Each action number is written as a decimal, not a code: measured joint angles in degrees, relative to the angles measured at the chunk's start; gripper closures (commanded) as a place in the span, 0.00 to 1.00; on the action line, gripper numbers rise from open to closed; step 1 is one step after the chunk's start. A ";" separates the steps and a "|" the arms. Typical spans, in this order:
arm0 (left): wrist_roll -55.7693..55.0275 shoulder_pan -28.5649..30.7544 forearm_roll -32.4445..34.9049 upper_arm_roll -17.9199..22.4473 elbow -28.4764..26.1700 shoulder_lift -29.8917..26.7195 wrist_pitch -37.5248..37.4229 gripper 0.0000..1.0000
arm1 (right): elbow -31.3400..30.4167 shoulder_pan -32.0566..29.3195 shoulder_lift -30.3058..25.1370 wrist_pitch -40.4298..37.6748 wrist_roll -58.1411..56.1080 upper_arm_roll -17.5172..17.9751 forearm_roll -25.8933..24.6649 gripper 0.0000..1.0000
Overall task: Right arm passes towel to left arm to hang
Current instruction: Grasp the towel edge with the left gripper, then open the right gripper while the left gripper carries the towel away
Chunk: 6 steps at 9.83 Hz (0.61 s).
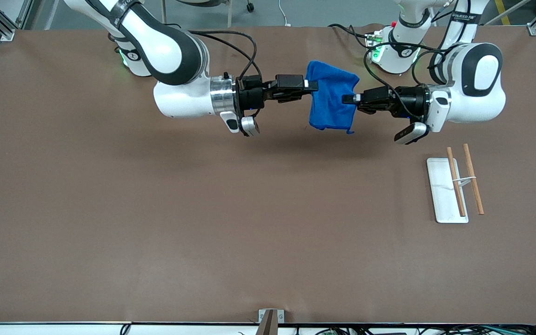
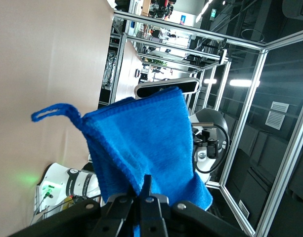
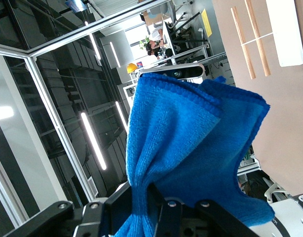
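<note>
Both sets of jaws are clenched on the towel (image 1: 331, 95) at once: the right gripper (image 1: 312, 85) pinches its upper edge from the right arm's end of the table, and the left gripper (image 1: 346, 98) pinches the facing edge a little lower, from the left arm's end. In the right wrist view the cloth bunches into a tight gather where the fingers meet it, then fans out wide; in the left wrist view the cloth likewise funnels down into closed fingers, with its hanging loop (image 2: 52, 112) sticking out free at one corner. The towel hangs in the air between the two grippers, over the bare brown table (image 1: 156, 223) near the arms' bases, touching nothing else. This looks like the instant of handover, with the right arm (image 1: 170, 60) not yet let go. To do it well, the left arm (image 1: 472, 83) should have a deep bite on the fabric, not just the hem, before the right jaws release; the right gripper should then open fully and back straight away so the pile does not snag and drag the cloth out. Keeping the loop clear of both grippers would likely help the hanging. The rack (image 1: 456, 185), a white base with two wooden rods, stands well apart, nearer the camera toward the left arm's end.
</note>
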 measured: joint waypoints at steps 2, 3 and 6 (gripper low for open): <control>0.21 0.80 7.70 0.24 3.08 -0.01 1.48 1.00 | -0.13 -0.23 0.03 1.53 -0.02 -0.20 -0.74 0.00; 0.23 1.45 13.97 0.98 5.43 -0.02 2.59 1.00 | -0.59 -0.93 0.08 2.75 -0.03 -0.35 -2.72 0.00; 0.24 2.04 33.83 5.83 12.65 0.18 5.23 1.00 | -2.68 -6.86 0.24 2.79 3.37 -1.86 -22.09 0.00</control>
